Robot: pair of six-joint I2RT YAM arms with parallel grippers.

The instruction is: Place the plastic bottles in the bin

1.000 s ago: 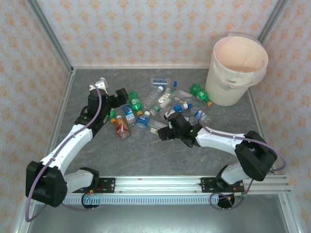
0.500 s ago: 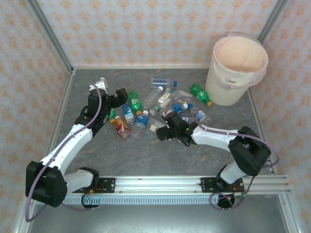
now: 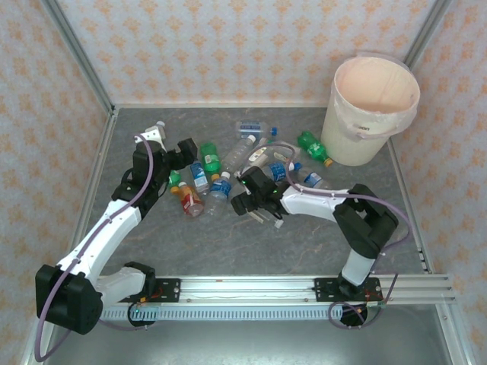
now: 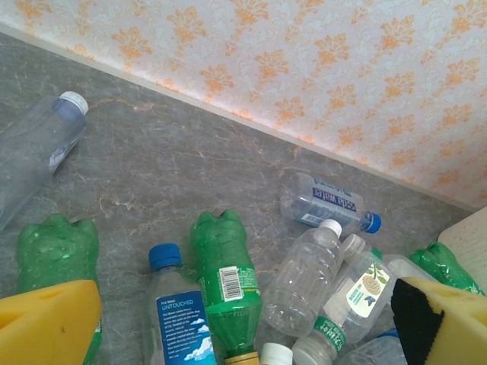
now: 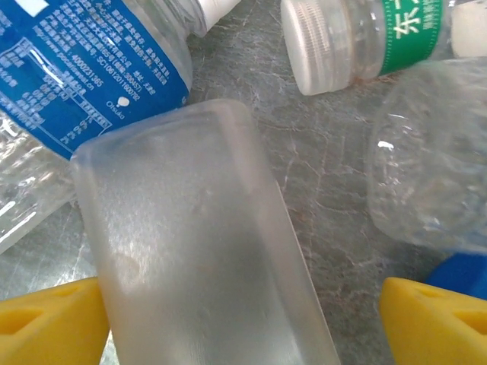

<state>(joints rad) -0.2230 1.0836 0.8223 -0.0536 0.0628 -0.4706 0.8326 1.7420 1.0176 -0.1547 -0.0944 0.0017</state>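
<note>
Right gripper (image 3: 242, 204) leftward; three green bottles (image 4: 217, 243)

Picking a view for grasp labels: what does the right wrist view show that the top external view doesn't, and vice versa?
The right wrist view adds close detail: a frosted clear bottle lying between the pads of the right gripper, with one pad clear of it, and readable print on a blue-labelled bottle. The top external view adds the bin at the far right and the left gripper at the left end of the bottles. Both share the right gripper, bottles, and the grey table.
</note>
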